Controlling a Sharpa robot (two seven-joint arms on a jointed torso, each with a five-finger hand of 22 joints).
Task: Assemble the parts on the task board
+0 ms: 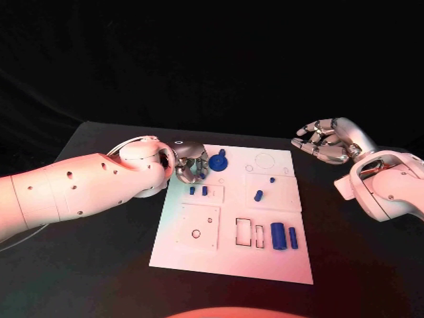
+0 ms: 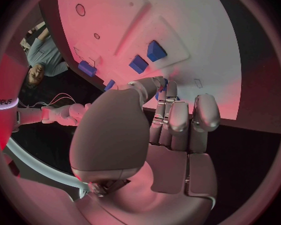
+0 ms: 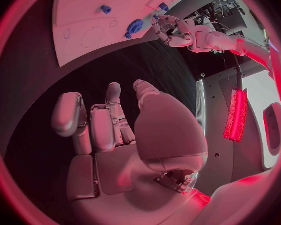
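Black table (image 1: 97, 265); white task board (image 1: 231, 262), blue parts (image 1: 279, 236), no legible writing on the board.

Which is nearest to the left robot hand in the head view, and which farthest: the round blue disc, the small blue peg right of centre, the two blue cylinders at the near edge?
From the left robot hand:
1. Round blue disc, just beside it.
2. Small blue peg, board middle, toward the right.
3. Two blue cylinders, near right part of the task board.

Dim room, pink-red light on arms, wrist views fisheye-bent w/ dark rims.
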